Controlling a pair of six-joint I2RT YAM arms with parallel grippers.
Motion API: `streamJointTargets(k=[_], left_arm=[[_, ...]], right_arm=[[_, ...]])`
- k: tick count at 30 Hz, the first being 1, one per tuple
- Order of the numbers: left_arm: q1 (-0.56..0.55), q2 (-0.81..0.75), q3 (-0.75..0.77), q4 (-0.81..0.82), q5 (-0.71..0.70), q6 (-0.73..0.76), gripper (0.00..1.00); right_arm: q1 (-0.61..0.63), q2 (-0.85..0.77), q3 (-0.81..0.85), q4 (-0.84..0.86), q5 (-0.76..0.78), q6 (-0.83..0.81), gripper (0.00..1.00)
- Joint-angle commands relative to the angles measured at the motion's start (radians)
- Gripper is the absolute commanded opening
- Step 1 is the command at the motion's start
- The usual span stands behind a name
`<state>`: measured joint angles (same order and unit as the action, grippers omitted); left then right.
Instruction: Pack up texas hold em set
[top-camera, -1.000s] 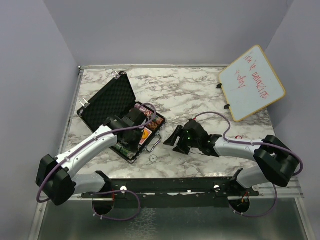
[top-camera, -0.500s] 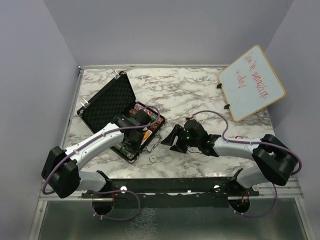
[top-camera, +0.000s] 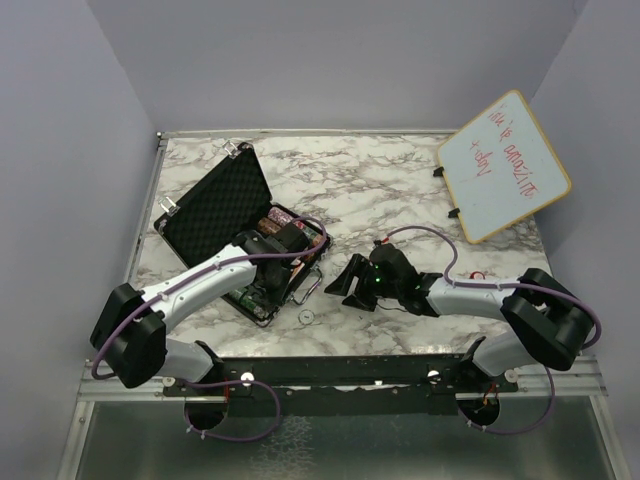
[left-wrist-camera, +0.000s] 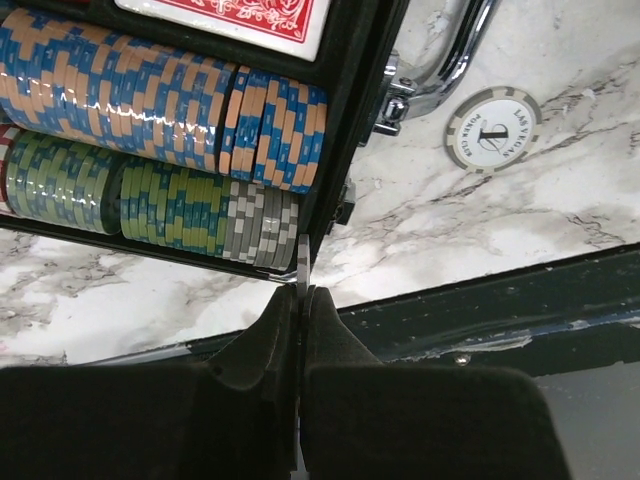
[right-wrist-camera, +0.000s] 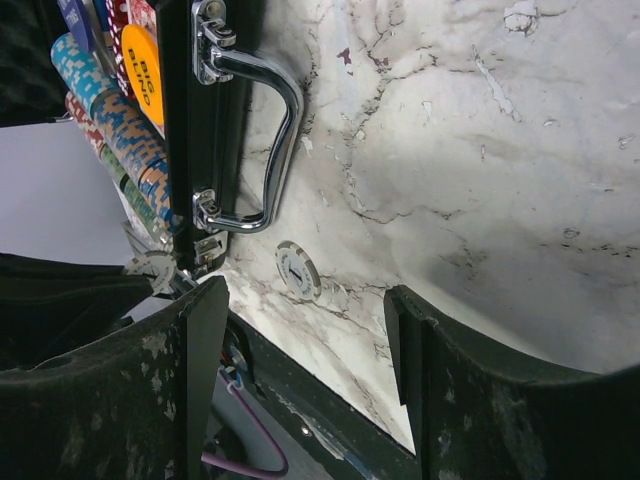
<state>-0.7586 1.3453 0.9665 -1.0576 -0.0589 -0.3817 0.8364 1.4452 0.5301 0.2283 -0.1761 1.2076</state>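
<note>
So here's the setup: white marble tabletop (top-camera: 400, 190) with grey veining, boxed in by plain pale lavender walls (top-camera: 330, 60) on three sides. There's a dark metal rail (top-camera: 350, 370) running along the near edge where my arms are bolted. A wood-framed whiteboard (top-camera: 503, 165) with red scribble stands tilted, way off past my right gripper (top-camera: 350, 283) toward the far right corner.

The case (top-camera: 222, 205) is open in front of my left arm, its egg-crate foam lid tipped back away from me. My left gripper (left-wrist-camera: 303, 300) is pinched fully shut with a poker chip held edge-on between its fingertips. Its tips sit right at the case's near wall. Directly ahead of those tips are the chip stacks (left-wrist-camera: 150, 90), lying in rows: grey and green closest, blue-and-orange behind them. The red deck (left-wrist-camera: 240, 15) is just past those.

One loose chip (left-wrist-camera: 492, 129) lies flat on the marble outside the case, ahead and to the right of my left fingertips, just beside the chrome handle (left-wrist-camera: 440, 60).

My right gripper (right-wrist-camera: 305, 295) is spread wide and empty, low over bare marble. That same chip shows between its fingers (right-wrist-camera: 205, 340) in its own camera. The handle and an orange button (right-wrist-camera: 143, 75) in the case are further ahead on the left.
</note>
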Motion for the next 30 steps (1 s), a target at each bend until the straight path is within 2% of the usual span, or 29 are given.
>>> streamJointTargets(k=[1, 15, 20, 24, 26, 30], left_arm=[[-0.010, 0.024, 0.009, -0.037, -0.078, -0.028, 0.00], [-0.017, 0.054, 0.018, -0.051, -0.107, -0.039, 0.01], [-0.019, 0.059, 0.018, -0.051, -0.116, -0.037, 0.26], [-0.021, 0.052, 0.020, -0.053, -0.125, -0.040, 0.38], [-0.022, 0.045, 0.020, -0.053, -0.131, -0.044, 0.40], [-0.022, 0.031, 0.030, -0.058, -0.143, -0.043, 0.39]], right_arm=[[-0.001, -0.020, -0.013, 0.024, -0.003, 0.009, 0.69], [0.000, -0.016, -0.010, 0.027, -0.004, -0.001, 0.69], [-0.001, -0.021, -0.012, 0.025, -0.004, -0.005, 0.69], [-0.001, -0.020, 0.010, -0.002, 0.000, -0.056, 0.70], [0.000, -0.019, 0.040, -0.064, 0.018, -0.093, 0.70], [0.000, -0.022, 0.089, -0.133, 0.031, -0.187, 0.70]])
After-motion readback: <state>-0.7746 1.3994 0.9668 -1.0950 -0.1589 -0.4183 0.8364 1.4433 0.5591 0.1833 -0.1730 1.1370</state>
